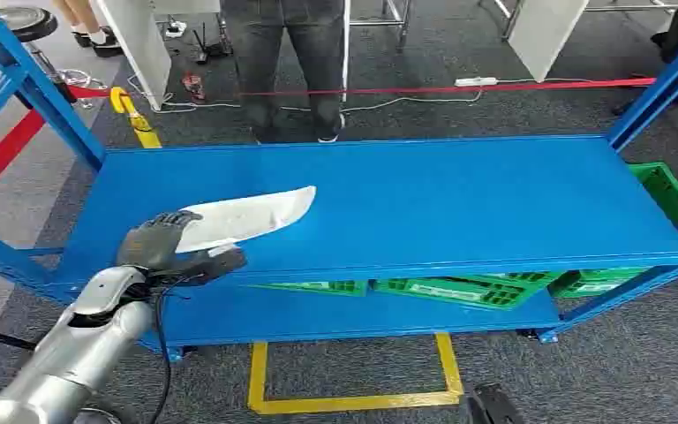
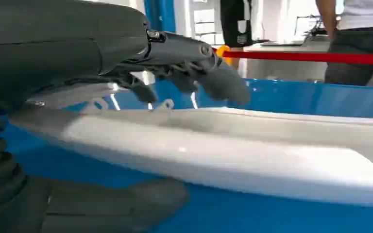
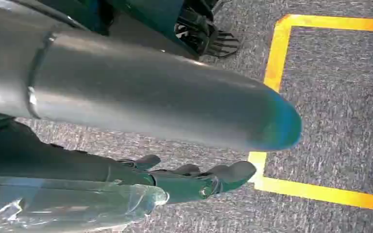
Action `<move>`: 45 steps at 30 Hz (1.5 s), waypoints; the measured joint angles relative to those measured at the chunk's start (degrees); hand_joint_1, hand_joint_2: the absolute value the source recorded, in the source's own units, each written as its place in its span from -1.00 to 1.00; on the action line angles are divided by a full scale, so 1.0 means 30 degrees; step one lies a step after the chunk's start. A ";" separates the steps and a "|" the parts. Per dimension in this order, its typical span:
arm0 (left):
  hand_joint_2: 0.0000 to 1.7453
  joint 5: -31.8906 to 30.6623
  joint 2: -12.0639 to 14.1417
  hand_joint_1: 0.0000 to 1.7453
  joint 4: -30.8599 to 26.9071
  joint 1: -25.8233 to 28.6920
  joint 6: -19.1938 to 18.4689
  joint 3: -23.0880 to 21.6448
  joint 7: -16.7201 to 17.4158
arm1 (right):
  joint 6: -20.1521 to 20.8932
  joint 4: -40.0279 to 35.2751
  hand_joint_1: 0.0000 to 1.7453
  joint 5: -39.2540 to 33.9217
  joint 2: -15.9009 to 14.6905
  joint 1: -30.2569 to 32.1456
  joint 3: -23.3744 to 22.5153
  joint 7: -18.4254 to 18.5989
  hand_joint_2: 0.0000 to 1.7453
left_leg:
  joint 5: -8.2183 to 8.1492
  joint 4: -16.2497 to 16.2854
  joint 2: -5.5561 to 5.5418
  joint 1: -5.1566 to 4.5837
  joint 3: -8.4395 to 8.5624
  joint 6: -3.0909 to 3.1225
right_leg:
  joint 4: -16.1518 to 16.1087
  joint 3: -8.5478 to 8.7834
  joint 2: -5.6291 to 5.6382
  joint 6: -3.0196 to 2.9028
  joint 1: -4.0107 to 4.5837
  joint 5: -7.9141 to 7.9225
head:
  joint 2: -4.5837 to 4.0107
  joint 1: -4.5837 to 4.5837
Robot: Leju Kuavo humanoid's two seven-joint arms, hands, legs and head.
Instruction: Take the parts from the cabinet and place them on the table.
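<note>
Fingers (image 2: 189,73) of the left hand (image 1: 163,243) are open over the white part (image 1: 247,216), thumb on its near side — not yet a hold.

It lies on the left of the blue cabinet's top shelf, not yet picked up — so the carry has not begun. Right hand (image 3: 194,179) hangs toward the floor, fingers loosely apart, holding nothing. Green crates (image 1: 459,290) wait on the shelf underneath.
</note>
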 joint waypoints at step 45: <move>1.00 0.1814 0.0182 1.00 -1.1067 0.9054 0.4132 -0.1465 -0.4430 | -0.1399 -0.0445 -1.00 -0.0969 0.0015 0.0108 -0.1618 -0.4074 -1.00 | 0.0412 -0.0365 0.0079 0.0674 0.0151 -0.0382 | 0.0137 0.0691 -0.0042 0.1694 -0.0840 -0.0884 | 0.0000 0.0109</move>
